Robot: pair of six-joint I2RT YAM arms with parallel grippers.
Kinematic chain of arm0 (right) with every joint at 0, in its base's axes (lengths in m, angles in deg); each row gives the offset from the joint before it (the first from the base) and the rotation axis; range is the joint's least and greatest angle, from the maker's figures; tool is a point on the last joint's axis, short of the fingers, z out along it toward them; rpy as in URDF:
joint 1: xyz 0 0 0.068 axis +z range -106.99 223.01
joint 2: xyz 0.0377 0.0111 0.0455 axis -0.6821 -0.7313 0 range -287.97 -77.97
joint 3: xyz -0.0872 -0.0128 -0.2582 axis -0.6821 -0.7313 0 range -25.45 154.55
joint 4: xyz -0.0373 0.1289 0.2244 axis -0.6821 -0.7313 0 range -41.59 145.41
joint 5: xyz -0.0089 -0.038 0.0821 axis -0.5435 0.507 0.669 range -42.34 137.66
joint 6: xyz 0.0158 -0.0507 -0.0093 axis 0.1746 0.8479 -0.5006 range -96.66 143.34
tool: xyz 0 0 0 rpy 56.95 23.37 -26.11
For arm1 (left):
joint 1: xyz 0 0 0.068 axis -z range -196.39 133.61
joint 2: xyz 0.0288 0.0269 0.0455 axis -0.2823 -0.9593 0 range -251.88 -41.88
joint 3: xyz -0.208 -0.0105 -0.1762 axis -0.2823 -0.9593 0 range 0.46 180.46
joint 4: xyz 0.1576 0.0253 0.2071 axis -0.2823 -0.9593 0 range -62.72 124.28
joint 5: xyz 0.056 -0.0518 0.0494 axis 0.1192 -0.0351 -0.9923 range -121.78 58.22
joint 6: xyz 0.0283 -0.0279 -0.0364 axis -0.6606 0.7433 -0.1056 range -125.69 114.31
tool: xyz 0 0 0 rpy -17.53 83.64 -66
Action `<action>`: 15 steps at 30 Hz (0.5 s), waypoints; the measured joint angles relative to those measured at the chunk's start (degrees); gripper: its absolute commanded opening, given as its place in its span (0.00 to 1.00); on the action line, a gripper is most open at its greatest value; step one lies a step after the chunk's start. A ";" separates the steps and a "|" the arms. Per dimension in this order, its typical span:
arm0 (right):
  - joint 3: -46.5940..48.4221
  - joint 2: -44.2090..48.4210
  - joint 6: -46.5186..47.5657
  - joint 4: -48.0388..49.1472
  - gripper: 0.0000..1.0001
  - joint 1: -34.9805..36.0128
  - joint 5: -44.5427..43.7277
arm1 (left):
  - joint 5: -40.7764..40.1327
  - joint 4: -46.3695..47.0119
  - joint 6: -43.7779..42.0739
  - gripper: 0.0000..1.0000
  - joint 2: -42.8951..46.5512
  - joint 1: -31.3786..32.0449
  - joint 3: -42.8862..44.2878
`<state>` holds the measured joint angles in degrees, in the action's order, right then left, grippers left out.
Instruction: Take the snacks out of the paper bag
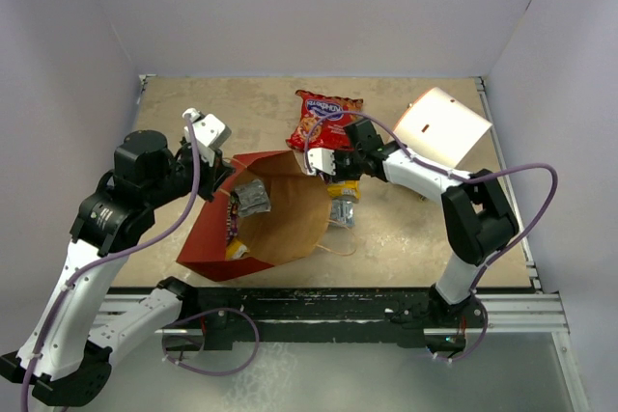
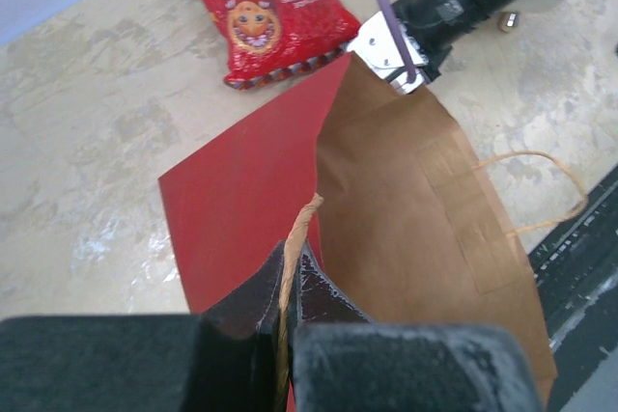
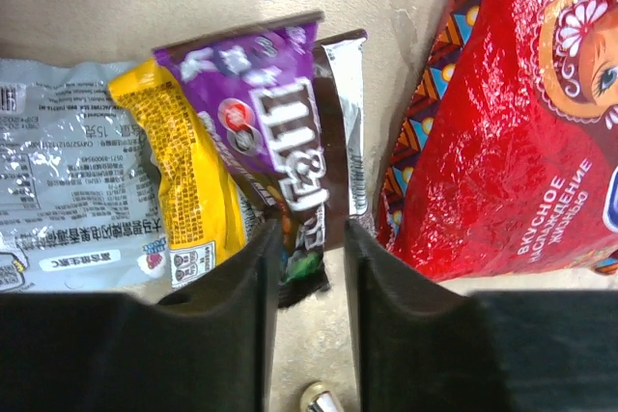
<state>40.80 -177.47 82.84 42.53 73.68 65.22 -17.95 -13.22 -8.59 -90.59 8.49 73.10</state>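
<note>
Left fingers [image 2: 241,320] clamp the paper bag [image 2: 415,209] — silver pack [image 1: 253,198] inside — right fingers [image 3: 241,301] ajar around candy packet [image 3: 280,132].

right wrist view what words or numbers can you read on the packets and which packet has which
"ВКУСНОЕ НАСЛАЖДЕНИЕ ЖИЗНЬЮ": white letters on the red cookie bag.
"m&m": white logo, lying sideways, on the purple candy packet.
"15": on the silver foil pack. Its Chinese small print is too small to read.
The print on the yellow packet is too small to read.

Right wrist view: silver foil pack [image 3: 68,171] cut by the left edge, red cookie bag [image 3: 521,113] by the right.
</note>
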 measured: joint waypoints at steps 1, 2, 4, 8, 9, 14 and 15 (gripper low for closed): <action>-0.13 0.15 -0.59 0.17 0.49 0.00 -0.11 | -0.94 -0.04 0.28 0.00 0.07 0.00 0.04; -0.33 0.35 -1.38 0.70 0.51 0.00 -0.44 | -2.23 -0.22 0.35 0.00 0.07 0.00 0.28; -1.36 1.57 -3.34 2.01 0.52 0.00 -1.53 | -4.04 -0.22 0.33 0.00 -0.04 0.00 0.90; -3.82 7.19 -7.17 2.56 0.53 0.00 -2.62 | -6.99 -0.13 0.02 0.00 -0.28 0.00 2.25; -4.11 8.76 -8.22 2.60 0.54 0.00 -2.62 | -7.61 -0.13 -0.31 0.00 -0.31 0.00 2.40; -5.51 15.76 -17.11 6.75 0.55 1.92 -0.11 | -11.72 0.09 -3.98 0.00 -0.92 0.00 2.58; -5.81 16.37 -19.21 8.04 0.55 3.45 -0.04 | -12.96 0.35 -5.38 0.00 -1.11 0.00 2.58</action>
<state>34.99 -161.10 63.63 50.57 77.14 65.18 -30.91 -12.87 -13.97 -91.70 8.49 75.68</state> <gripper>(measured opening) 0.549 0.003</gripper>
